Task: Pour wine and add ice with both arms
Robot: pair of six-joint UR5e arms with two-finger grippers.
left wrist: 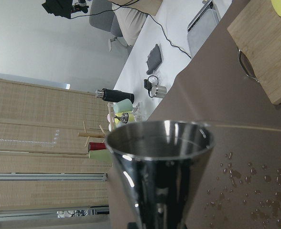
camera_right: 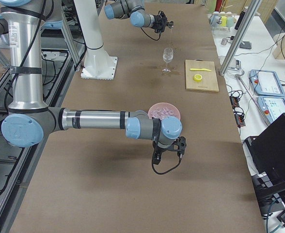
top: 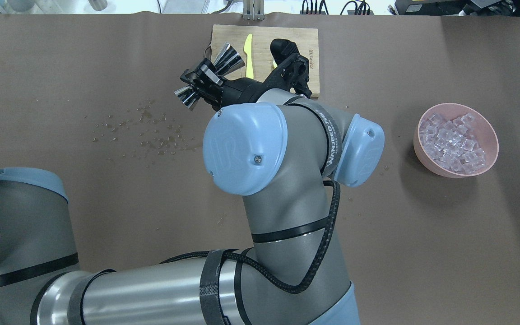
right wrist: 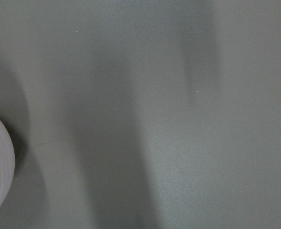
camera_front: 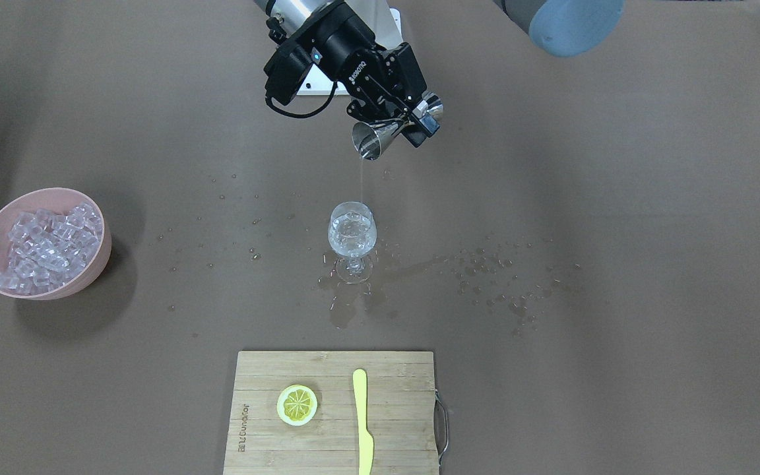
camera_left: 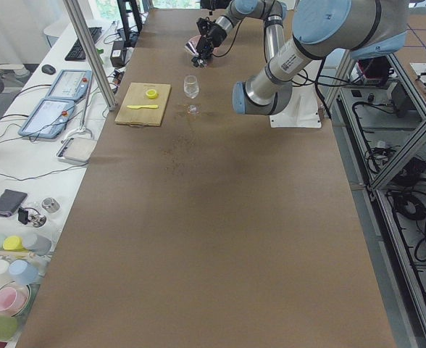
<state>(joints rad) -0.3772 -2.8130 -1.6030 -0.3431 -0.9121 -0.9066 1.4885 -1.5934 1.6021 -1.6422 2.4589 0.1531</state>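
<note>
L jaws w/ jigger (camera_front: 386, 132), wine (camera_front: 352, 244) into glass (camera_front: 353, 221)

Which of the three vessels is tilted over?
The steel jigger in the left gripper, pouring; the wine glass and pink bowl stand upright.

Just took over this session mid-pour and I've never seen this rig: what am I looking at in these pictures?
Two jointed robot arms work at a brown table. One camera faces the robot, one looks over its shoulders, two watch from the table's ends, and one rides on each wrist. The left end effector is shut on a steel jigger, tipped so a thin stream of clear wine falls into the wine glass, which stands among spilled drops. The right end effector hangs near the pink bowl of ice cubes; it is wide open. Across from the robot lies a wooden board with a lemon slice and a yellow knife.
</note>
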